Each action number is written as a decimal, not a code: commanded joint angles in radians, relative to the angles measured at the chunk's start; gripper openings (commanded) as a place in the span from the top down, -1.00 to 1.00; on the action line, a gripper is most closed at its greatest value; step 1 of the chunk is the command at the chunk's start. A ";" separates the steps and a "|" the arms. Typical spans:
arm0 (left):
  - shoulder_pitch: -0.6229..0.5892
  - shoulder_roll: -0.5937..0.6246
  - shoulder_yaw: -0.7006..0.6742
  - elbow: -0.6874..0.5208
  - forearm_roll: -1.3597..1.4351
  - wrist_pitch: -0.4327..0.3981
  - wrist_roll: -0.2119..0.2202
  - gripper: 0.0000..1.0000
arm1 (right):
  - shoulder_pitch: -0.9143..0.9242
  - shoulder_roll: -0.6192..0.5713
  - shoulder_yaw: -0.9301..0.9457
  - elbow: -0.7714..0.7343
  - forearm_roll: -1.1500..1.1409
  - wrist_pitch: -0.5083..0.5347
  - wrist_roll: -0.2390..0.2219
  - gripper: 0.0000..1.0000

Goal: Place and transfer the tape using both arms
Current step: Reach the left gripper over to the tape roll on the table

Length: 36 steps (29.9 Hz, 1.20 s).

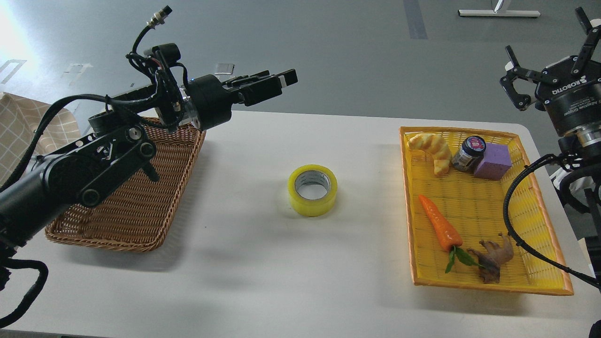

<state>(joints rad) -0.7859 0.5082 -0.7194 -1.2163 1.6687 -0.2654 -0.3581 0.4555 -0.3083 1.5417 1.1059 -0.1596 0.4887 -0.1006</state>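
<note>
The tape (312, 189), a yellow translucent roll with a grey-white core, lies flat on the white table (263, 263) at its middle, touched by nothing. My left gripper (287, 79) points right, above the table's far edge, up and to the left of the tape. Its fingers lie together with nothing between them. My right gripper (544, 30) is raised at the far right, beyond the yellow tray. Its fingers are spread wide and it is empty.
A brown wicker basket (141, 225) stands at the left, partly under my left arm. A yellow tray (540, 277) at the right holds a bread piece (432, 146), a small jar (468, 153), a purple block (493, 161), a carrot (439, 228) and a brown toy animal (495, 256). A black cable (514, 211) loops over the tray.
</note>
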 commanded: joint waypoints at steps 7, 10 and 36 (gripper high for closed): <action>-0.006 -0.003 0.083 0.000 0.285 -0.003 0.068 -0.96 | -0.026 0.003 0.003 -0.004 0.000 0.000 0.002 -1.00; -0.004 -0.003 0.097 0.000 0.345 -0.002 0.099 -0.96 | -0.038 0.003 0.006 -0.006 0.000 0.000 0.002 -1.00; -0.156 -0.121 0.327 0.041 0.457 -0.140 0.117 -0.88 | -0.061 0.037 0.008 -0.012 -0.002 0.000 0.002 -1.00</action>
<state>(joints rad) -0.9401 0.4122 -0.3926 -1.1885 2.1263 -0.4028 -0.2426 0.3957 -0.2739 1.5498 1.0945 -0.1611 0.4887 -0.0973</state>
